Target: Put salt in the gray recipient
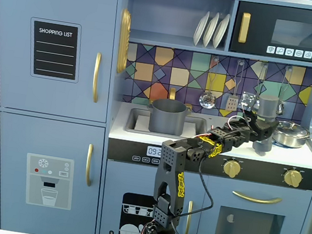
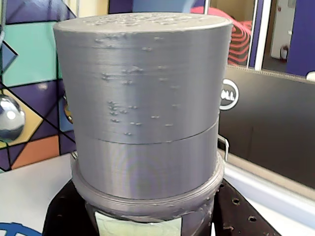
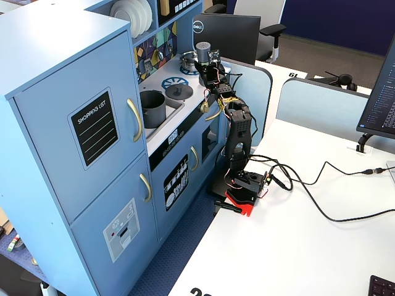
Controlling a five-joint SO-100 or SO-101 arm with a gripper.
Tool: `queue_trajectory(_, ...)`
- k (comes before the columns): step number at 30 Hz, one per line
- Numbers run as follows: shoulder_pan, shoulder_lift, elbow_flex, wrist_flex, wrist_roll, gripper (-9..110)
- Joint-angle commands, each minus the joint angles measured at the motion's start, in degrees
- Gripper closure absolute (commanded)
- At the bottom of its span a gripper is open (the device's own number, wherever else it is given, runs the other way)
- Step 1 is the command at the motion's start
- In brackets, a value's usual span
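The salt point(image 1: 267, 114) is gripped by the hand point(image 1: 262, 134); it should be kept upright and swung to the pot point(image 1: 168, 116) at 9 o'clock.

Gray salt point(image 2: 147, 108) with pale green label; dark gray recipient point(image 1: 167, 116); black gripper point(image 1: 264, 134). Pale blue toy kitchen point(image 1: 49, 76), gold handles point(image 1: 96, 77), multicoloured geometric backsplash point(image 1: 163, 70), white plates point(image 1: 211, 29).

Wrist view: salt point(image 2: 142, 108) fills frame, label cut off by bottom edge, unreadable; gripper fingertips hidden behind it. Fixed views: gripper point(image 1: 263, 134) grip too small to tell.
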Motion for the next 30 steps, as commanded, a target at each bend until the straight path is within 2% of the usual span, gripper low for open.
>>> queue_trajectory(1, 0.97, 0.70, -0.35, -1.93, 2.37, 101)
queue_trajectory(11, 0.97, 0.70, 2.72, -1.85, 2.11, 100)
queue_trajectory(13, 1.05, 0.88, 3.43, -1.85, 4.39, 90)
queue_trajectory(16, 1.76, 1.76, 5.10, -2.20, 8.35, 62)
queue_trajectory(22, 2.64, 4.31, 7.82, -4.31, 1.67, 47)
queue_trajectory(27, 4.75, 12.48, 10.46, -1.32, -0.09, 45)
queue_trajectory(30, 6.42, 23.99, 16.70, 5.89, -1.67, 53)
